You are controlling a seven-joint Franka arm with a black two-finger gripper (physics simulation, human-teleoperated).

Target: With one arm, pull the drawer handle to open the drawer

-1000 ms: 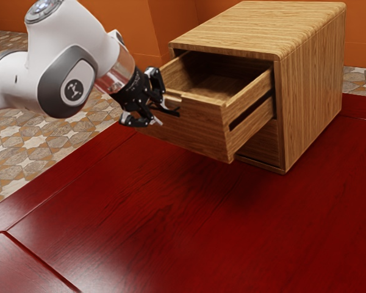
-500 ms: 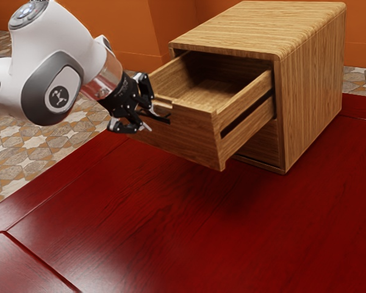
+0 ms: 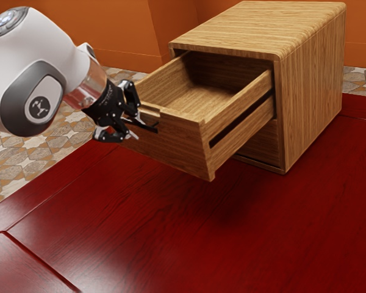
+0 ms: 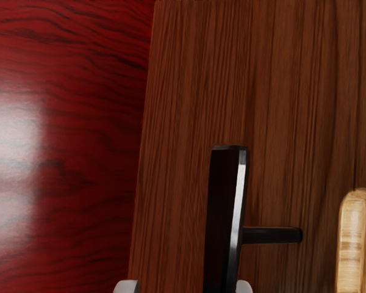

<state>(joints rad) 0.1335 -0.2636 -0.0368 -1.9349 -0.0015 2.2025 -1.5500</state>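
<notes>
1. Hooking the handle (image 3: pixel 147 126) is pretty much what's going on: the black gripper (image 3: pixel 134 120) sits at the drawer (image 3: pixel 189 131) front with its fingers apart, one against the dark bar and the other well clear of it, as far as the exterior view lets me read it.
2. The white arm (image 3: pixel 36 73) comes in from the exterior view's left, and its wrist points toward the drawer front.
3. The drawer is open. It sticks well out of the cabinet (image 3: pixel 305 79) toward the exterior view's left, and you can look straight down into its bare wooden inside.
4. The cabinet is a light wood box sitting on a glossy dark red tabletop (image 3: pixel 232 232). The drawer hangs above that surface and doesn't touch it.
5. In the wrist view the handle (image 4: pixel 227 220) is a black bar running right up the middle. A short black post joins it to the brown drawer front (image 4: pixel 280 91) behind it.
6. Beside the post in the same view there's a paler wooden edge (image 4: pixel 357 244). Can't tell exactly which part that is.
7. Red tabletop (image 4: pixel 61 152) shows past the drawer front's edge, with a soft glare on it.
8. Background stuff: patterned floor tiles (image 3: pixel 24 146) and an orange wall (image 3: pixel 128 24) behind the cabinet.
</notes>
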